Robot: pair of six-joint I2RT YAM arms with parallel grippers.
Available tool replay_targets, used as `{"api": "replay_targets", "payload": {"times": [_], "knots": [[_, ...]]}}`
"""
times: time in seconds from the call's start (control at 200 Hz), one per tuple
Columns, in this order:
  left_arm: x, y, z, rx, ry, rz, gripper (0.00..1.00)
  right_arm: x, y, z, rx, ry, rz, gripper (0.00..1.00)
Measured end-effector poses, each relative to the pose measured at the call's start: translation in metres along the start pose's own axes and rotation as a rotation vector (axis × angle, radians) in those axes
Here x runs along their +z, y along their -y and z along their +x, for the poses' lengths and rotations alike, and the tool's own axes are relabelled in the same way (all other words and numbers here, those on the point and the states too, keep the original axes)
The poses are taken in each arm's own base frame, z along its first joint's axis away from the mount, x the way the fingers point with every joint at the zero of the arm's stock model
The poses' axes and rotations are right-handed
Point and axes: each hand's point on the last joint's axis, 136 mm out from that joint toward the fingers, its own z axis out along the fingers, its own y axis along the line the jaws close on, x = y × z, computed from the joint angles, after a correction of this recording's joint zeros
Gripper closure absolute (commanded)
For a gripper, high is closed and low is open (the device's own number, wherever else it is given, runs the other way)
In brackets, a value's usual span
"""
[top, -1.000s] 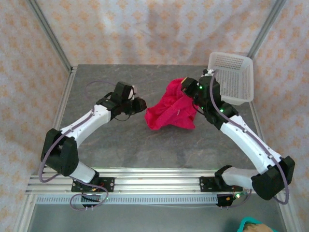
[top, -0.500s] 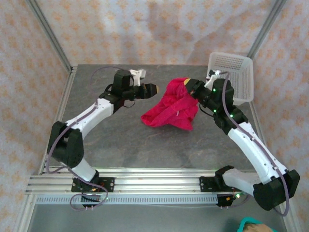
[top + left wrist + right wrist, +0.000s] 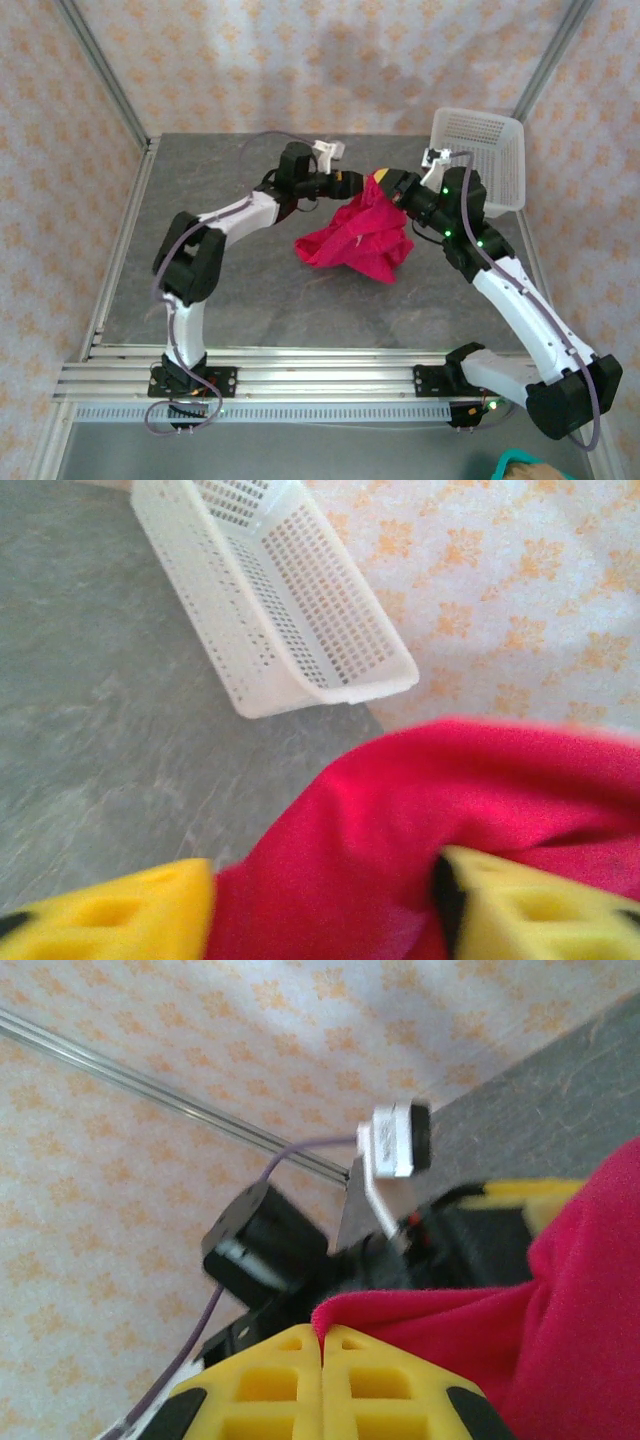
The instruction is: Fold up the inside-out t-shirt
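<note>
A: Shirt?
B: The t-shirt [image 3: 360,235] hangs bunched between both arms, low end on the table [image 3: 240,290], near the basket [image 3: 490,160].
A: Fingers?
B: Right gripper [image 3: 321,1335] pinched tight on its edge. Left gripper [image 3: 320,910] spread apart, cloth in between.

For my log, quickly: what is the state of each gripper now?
Left gripper: open, with t-shirt fabric between the jaws.
Right gripper: closed, pinching an edge of the t-shirt.
</note>
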Motion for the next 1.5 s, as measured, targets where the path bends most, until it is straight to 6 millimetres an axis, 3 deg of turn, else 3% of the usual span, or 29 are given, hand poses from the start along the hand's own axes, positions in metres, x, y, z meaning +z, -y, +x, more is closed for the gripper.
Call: {"api": "replay_targets", "payload": {"times": [0.105, 0.205, 0.32, 0.42, 0.51, 0.605, 0.726, 0.811, 0.896, 0.926, 0.946, 1.041, 1.136, 1.321, 1.356, 1.501], "knots": [[0.031, -0.016, -0.009, -0.014, -0.041, -0.014, 0.88, -0.006, 0.006, 0.007, 0.001, -0.012, 0.012, 1.0], [0.038, -0.044, -0.01, -0.036, -0.075, -0.11, 0.86, -0.019, 0.004, 0.006, -0.015, 0.009, 0.024, 1.0], [0.011, -0.082, -0.005, -0.092, -0.089, -0.254, 0.72, -0.033, 0.005, -0.006, -0.025, 0.076, 0.082, 1.0], [-0.038, -0.099, 0.0, -0.109, -0.086, -0.399, 0.55, -0.037, 0.022, -0.019, -0.004, 0.152, 0.18, 1.0], [-0.08, -0.077, -0.006, -0.069, -0.051, -0.461, 0.48, -0.033, 0.049, -0.027, 0.052, 0.208, 0.291, 1.0], [-0.103, -0.012, -0.017, 0.036, 0.005, -0.411, 0.42, -0.023, 0.076, -0.031, 0.11, 0.249, 0.387, 1.0], [-0.098, 0.074, -0.005, 0.208, 0.016, -0.26, 0.39, -0.012, 0.098, -0.031, 0.164, 0.267, 0.457, 1.0], [-0.082, 0.105, 0.023, 0.313, -0.052, -0.163, 0.37, -0.009, 0.104, -0.031, 0.183, 0.273, 0.473, 1.0], [-0.068, 0.098, 0.048, 0.363, -0.128, -0.135, 0.36, -0.01, 0.101, -0.034, 0.187, 0.283, 0.469, 1.0], [-0.065, 0.091, 0.055, 0.376, -0.149, -0.139, 0.24, -0.01, 0.098, -0.036, 0.187, 0.287, 0.464, 1.0], [-0.063, 0.085, 0.061, 0.394, -0.166, -0.143, 0.21, -0.01, 0.097, -0.037, 0.186, 0.29, 0.461, 1.0], [-0.056, 0.063, 0.081, 0.441, -0.23, -0.16, 0.21, -0.01, 0.091, -0.041, 0.185, 0.298, 0.447, 1.0], [-0.048, 0.055, 0.091, 0.481, -0.267, -0.157, 0.21, -0.01, 0.089, -0.042, 0.185, 0.299, 0.443, 1.0], [-0.034, 0.059, 0.098, 0.527, -0.292, -0.125, 0.2, -0.011, 0.088, -0.043, 0.184, 0.301, 0.441, 1.0], [-0.033, 0.062, 0.099, 0.528, -0.293, -0.116, 0.01, -0.011, 0.087, -0.043, 0.184, 0.302, 0.44, 1.0], [-0.028, 0.076, 0.101, 0.542, -0.278, -0.071, 0.01, -0.009, 0.088, -0.044, 0.185, 0.299, 0.441, 1.0]]}}
